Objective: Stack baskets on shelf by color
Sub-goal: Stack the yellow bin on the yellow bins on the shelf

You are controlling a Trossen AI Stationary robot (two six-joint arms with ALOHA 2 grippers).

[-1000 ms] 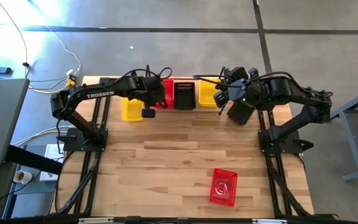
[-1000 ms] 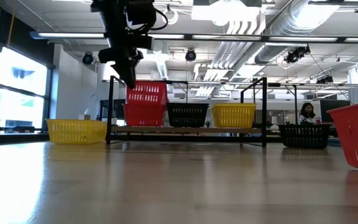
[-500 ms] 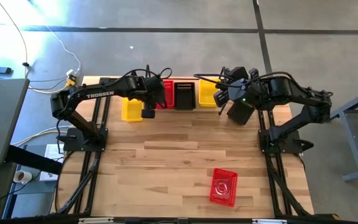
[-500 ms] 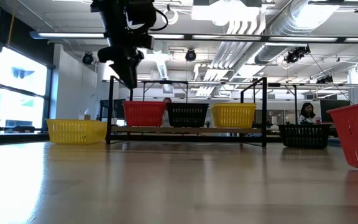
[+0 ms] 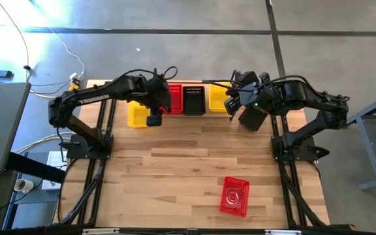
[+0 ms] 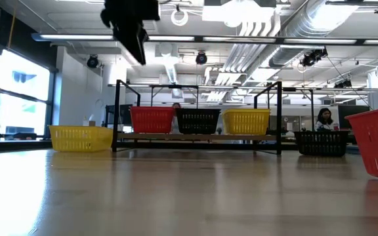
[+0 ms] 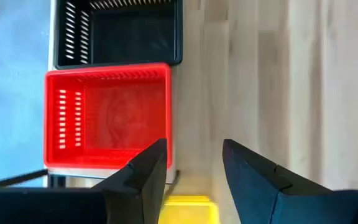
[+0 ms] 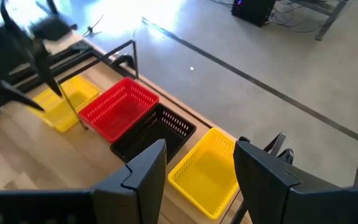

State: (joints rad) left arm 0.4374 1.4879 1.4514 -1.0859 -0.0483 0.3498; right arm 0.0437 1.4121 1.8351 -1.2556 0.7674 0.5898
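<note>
Above the shelf (image 6: 195,136), left gripper (image 7: 194,165) hangs with jaws parted, empty; red basket (image 7: 107,115) sits seated, apparently released. Right gripper (image 8: 201,168), likewise parted and empty, waits nearby.

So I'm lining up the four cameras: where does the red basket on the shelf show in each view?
High view: red basket at the table's far edge, partly under the left arm.
Low view: leftmost on the shelf.
Left wrist view: left of centre, past the open left claw.
Right wrist view: left of centre.
Shared landmark: black basket right beside it.
</note>
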